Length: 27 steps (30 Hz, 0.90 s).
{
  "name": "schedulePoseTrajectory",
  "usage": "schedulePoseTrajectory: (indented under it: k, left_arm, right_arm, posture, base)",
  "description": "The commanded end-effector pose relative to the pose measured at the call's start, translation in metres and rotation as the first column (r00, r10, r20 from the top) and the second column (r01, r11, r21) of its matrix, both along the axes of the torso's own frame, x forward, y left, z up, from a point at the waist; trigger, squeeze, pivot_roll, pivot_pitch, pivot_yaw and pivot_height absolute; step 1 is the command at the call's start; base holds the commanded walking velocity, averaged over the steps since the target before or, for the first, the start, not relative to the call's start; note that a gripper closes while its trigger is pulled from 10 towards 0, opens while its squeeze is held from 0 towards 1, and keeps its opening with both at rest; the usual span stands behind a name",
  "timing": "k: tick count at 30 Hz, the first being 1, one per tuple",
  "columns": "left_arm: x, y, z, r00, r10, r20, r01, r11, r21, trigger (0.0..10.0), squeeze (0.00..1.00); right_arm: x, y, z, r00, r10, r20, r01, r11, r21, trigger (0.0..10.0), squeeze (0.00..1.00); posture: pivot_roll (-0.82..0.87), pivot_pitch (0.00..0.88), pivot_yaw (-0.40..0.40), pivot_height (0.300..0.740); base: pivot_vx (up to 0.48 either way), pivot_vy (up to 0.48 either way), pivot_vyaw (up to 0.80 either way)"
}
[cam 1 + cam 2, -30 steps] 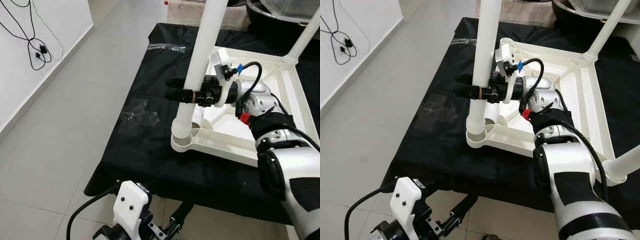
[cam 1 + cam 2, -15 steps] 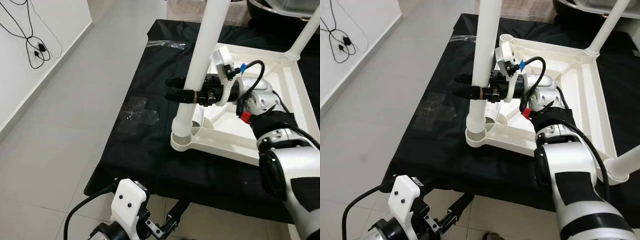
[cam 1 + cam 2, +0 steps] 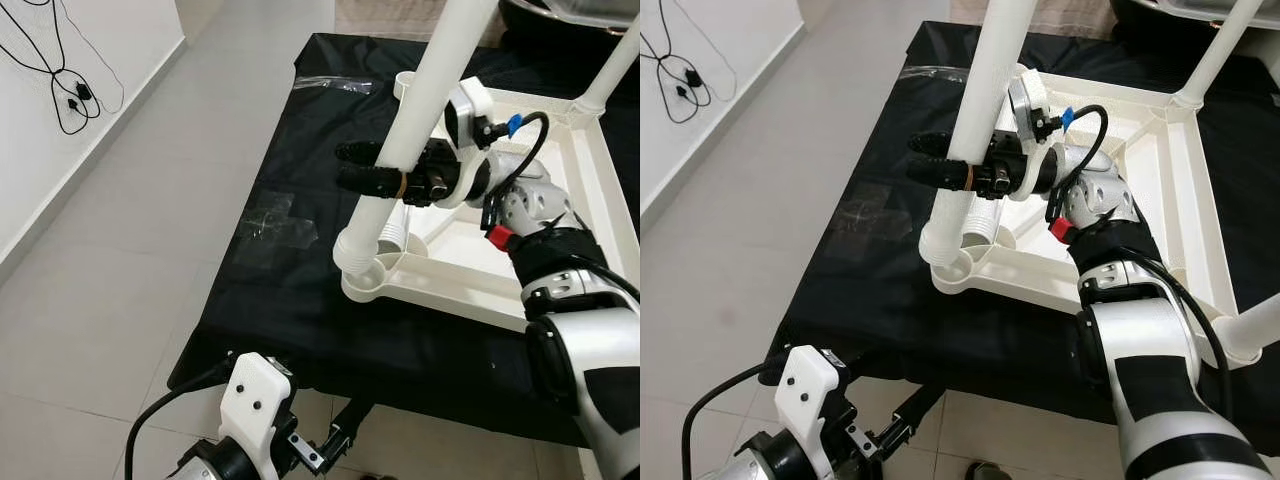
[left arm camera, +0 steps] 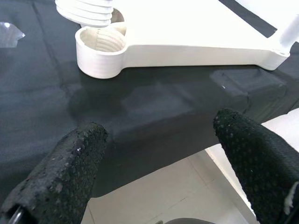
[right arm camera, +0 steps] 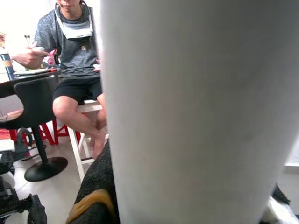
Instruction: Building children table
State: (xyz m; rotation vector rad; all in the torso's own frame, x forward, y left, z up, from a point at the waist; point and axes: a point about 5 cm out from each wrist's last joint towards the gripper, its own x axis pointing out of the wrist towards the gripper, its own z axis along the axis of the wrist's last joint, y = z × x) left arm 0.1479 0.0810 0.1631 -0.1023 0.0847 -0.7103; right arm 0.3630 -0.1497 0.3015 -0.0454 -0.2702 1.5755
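Right gripper (image 3: 372,172) clamped on tilted leg (image 3: 420,110), threaded end beside socket (image 3: 362,282); cross-threading likely. Left gripper (image 4: 159,154) open, empty.

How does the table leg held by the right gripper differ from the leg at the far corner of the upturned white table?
The held leg leans, its ribbed end out of the near corner socket; the far leg stands seated in its corner. The right gripper is shut on the held leg; nothing touches the far leg. The held leg looks thicker, being nearer the camera. Both are plain white tubes belonging to the same tabletop frame.
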Motion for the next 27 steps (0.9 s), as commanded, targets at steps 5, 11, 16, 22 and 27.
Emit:
schedulePoseTrajectory:
  k: [5, 11, 16, 22, 27]
  left_arm:
    - [0.000, 0.000, -0.007, 1.000, -0.007, -0.030, 0.008, 1.000, 0.008, 10.0, 0.00]
    - [-0.001, 0.000, -0.007, 1.000, -0.006, -0.026, 0.006, 1.000, 0.009, 10.0, 0.00]
    - [-0.001, 0.000, -0.007, 1.000, -0.009, -0.027, 0.009, 1.000, 0.009, 10.0, 0.00]
    - [-0.001, -0.001, -0.008, 1.000, -0.012, -0.027, 0.012, 1.000, 0.010, 10.0, 0.00]
    - [-0.001, -0.002, -0.008, 1.000, -0.016, -0.026, 0.017, 1.000, 0.011, 10.0, 0.00]
  right_arm:
    - [-0.004, 0.000, -0.018, 0.999, 0.028, -0.020, -0.029, 0.996, -0.086, 10.0, 0.00]
    - [-0.002, -0.005, -0.030, 1.000, -0.006, -0.031, 0.001, 0.989, -0.147, 10.0, 0.00]
    - [-0.001, -0.009, -0.028, 1.000, -0.028, -0.008, 0.026, 0.983, -0.184, 10.0, 0.00]
    - [0.000, -0.009, -0.028, 1.000, -0.031, -0.001, 0.030, 0.980, -0.196, 10.0, 0.00]
    - [-0.001, -0.007, -0.034, 1.000, -0.025, 0.019, 0.028, 0.976, -0.215, 10.0, 0.00]
  posture:
    - [0.17, 0.210, -0.026, 0.740]
    - [0.17, 0.208, -0.026, 0.740]
    - [0.17, 0.204, -0.027, 0.740]
    - [0.16, 0.200, -0.025, 0.740]
    - [0.17, 0.195, -0.026, 0.740]
  base:
    - [0.000, 0.000, 0.00]
    - [0.000, 0.000, 0.00]
    - [0.000, 0.000, 0.00]
    - [0.000, 0.000, 0.00]
    - [0.000, 0.000, 0.00]
